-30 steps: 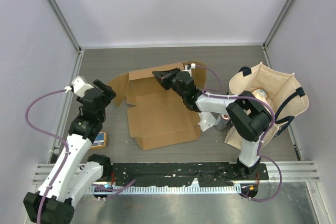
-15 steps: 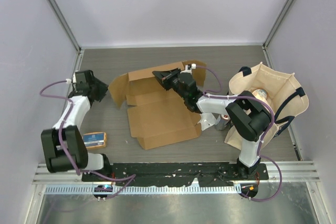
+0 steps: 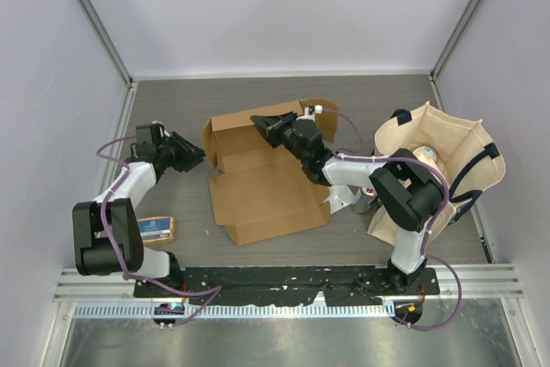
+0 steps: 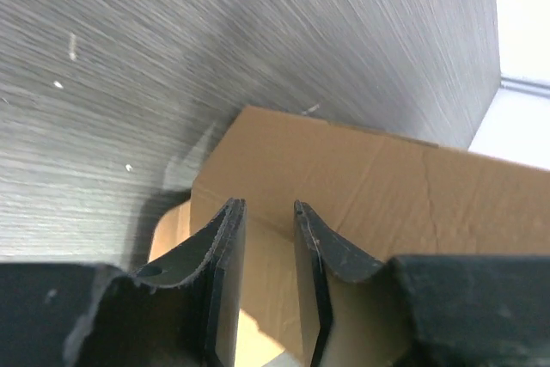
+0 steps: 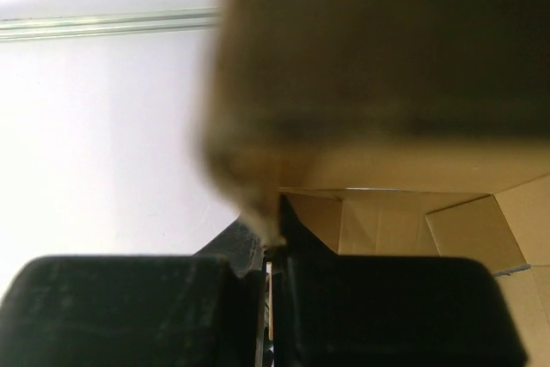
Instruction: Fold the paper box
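The paper box (image 3: pixel 262 191) is brown cardboard lying open in the middle of the table, its back wall (image 3: pixel 258 118) and left flap (image 3: pixel 211 137) raised. My right gripper (image 3: pixel 262 125) is shut on the top edge of the back wall; in the right wrist view the blurred cardboard (image 5: pixel 361 49) runs down between the closed fingers of that gripper (image 5: pixel 273 247). My left gripper (image 3: pixel 198 159) is low at the box's left side, just outside the left flap. In the left wrist view the left gripper (image 4: pixel 267 205) stands narrowly open, with the flap (image 4: pixel 369 186) just beyond its tips and nothing between them.
A beige tote bag (image 3: pixel 438 169) with dark handles stands at the right, close to the right arm. A small orange-and-blue packet (image 3: pixel 157 229) lies near the left arm's base. Metal frame posts and grey walls enclose the table.
My left arm swung in and its gripper moved right to the box's left flap while narrowing. The left flap went from lying outward to standing up. The right gripper kept its hold.
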You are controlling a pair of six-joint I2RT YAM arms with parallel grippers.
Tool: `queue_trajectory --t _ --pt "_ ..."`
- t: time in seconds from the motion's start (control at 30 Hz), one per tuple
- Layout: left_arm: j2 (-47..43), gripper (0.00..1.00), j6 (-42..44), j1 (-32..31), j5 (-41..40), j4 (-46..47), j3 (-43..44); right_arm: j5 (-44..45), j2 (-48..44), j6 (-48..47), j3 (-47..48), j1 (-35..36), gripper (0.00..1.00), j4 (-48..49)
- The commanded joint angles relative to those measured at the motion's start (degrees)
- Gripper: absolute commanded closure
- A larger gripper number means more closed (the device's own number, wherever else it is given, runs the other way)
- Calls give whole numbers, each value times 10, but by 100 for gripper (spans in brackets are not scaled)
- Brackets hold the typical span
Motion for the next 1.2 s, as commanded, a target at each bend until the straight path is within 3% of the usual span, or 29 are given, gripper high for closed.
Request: queue_trajectory --t 0.0,0.2,0.43,0.83,1.07,1.17 --pt "-32 68 9 -16 45 25 -19 12 -23 7 -3 0 98 32" --pt "-39 65 21 -73 4 37 -21 15 -24 11 -4 1 98 31" --pt "-99 55 75 -171 -191 83 -52 10 -33 -4 -13 3 98 18" --pt "-162 53 116 -210 -314 226 -158 14 -39 -53 -40 8 99 1" --pt "-231 43 151 -223 -360 211 -189 9 -33 -55 -29 8 98 3" --pt "-237 42 209 -224 -396 231 -193 7 -29 -55 -25 8 98 3"
